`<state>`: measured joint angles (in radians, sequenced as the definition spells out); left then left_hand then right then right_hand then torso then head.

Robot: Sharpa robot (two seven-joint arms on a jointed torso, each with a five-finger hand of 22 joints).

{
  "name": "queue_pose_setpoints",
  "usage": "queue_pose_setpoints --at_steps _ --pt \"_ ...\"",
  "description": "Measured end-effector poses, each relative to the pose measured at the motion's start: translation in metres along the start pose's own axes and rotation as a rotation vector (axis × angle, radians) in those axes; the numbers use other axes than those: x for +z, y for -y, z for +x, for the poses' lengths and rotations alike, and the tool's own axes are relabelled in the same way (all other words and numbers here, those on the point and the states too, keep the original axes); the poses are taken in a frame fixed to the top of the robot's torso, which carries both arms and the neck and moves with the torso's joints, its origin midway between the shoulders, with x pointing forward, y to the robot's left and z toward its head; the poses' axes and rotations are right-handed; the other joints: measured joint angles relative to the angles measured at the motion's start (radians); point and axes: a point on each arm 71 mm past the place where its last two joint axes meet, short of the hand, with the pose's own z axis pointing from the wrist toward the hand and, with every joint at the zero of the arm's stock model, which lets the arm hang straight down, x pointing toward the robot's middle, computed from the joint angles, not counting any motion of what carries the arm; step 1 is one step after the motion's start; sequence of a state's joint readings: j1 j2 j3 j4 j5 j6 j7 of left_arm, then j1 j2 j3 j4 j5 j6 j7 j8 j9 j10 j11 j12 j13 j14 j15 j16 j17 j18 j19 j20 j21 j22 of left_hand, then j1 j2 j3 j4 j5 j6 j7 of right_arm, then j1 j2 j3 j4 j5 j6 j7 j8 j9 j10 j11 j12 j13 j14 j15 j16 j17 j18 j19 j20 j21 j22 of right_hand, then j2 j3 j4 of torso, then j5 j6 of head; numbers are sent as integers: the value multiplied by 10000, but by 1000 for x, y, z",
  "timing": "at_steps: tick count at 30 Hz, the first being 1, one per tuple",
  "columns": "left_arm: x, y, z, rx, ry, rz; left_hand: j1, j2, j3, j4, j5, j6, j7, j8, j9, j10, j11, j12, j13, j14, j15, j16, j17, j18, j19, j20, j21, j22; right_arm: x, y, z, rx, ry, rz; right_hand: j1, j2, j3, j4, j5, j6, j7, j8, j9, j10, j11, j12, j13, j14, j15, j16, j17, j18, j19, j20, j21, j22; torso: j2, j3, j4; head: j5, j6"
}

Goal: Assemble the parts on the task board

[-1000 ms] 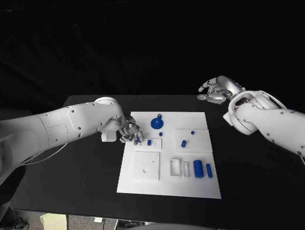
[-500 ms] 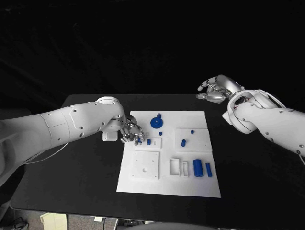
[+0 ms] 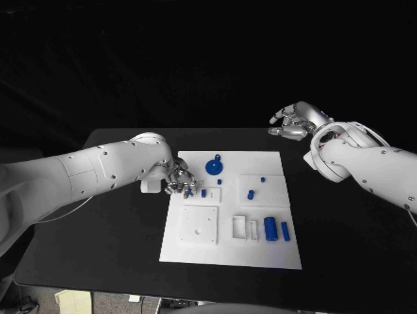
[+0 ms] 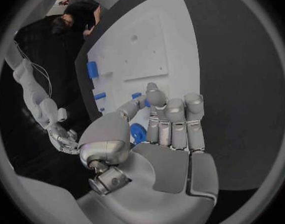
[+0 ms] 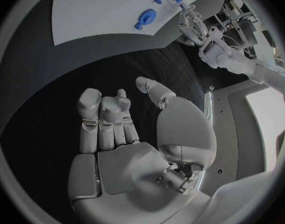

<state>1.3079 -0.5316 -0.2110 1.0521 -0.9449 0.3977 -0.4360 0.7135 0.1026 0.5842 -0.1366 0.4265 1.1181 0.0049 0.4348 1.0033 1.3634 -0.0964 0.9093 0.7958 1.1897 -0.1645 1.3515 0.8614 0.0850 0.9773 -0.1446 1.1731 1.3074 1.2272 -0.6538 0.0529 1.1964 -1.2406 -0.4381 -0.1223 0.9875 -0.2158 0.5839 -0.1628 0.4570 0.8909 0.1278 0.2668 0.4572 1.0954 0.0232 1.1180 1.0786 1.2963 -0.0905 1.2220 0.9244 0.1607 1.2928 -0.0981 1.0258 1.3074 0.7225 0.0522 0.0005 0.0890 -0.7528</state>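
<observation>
Several small blue parts (image 3: pixel 271 230) lie loose across the white task board (image 3: pixel 229 255), assembly apparently barely begun. The left hand (image 3: pixel 179 183) pinches one blue piece (image 4: pixel 138 132) at the board's left edge; the right hand (image 3: pixel 296 122) hovers empty, half-curled, beyond the far-right corner.

We count one white board (image 3: pixel 229 256) on one black table (image 3: pixel 95 255). On the board we see seven blue pieces: one round disc (image 3: pixel 213 167) near the far edge, four small pegs (image 3: pixel 251 194) spread across the far half, and two cylinders lying flat near the right edge, one thick (image 3: pixel 270 229) and one thin (image 3: pixel 285 231). We cannot tell whether another piece sits under the fingers at the board's left edge. We also count one white square plate (image 3: pixel 199 226) with a hole in it, near the left edge. Two white arms reach in, each with one silver hand: the left hand (image 3: pixel 178 182) and the right hand (image 3: pixel 296 122).
</observation>
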Motion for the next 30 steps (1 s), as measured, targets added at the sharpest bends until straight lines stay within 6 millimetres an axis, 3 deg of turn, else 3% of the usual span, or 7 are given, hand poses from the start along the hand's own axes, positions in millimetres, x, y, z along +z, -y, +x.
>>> queue_pose_setpoints --at_steps 30 --pt "5 0 5 86 46 -39 14 -14 13 -19 -37 0 0 -59 44 -21 22 38 -2 -5 -5 0 -15 -2 0 0 0 5 1 -1 1 7 -19 -13 0 0 0 0 40 -18 -18 0 6 0 0 -1 -3 0 0 0 6 1 39 -2 0 2 -2 12 -9 11 -32"
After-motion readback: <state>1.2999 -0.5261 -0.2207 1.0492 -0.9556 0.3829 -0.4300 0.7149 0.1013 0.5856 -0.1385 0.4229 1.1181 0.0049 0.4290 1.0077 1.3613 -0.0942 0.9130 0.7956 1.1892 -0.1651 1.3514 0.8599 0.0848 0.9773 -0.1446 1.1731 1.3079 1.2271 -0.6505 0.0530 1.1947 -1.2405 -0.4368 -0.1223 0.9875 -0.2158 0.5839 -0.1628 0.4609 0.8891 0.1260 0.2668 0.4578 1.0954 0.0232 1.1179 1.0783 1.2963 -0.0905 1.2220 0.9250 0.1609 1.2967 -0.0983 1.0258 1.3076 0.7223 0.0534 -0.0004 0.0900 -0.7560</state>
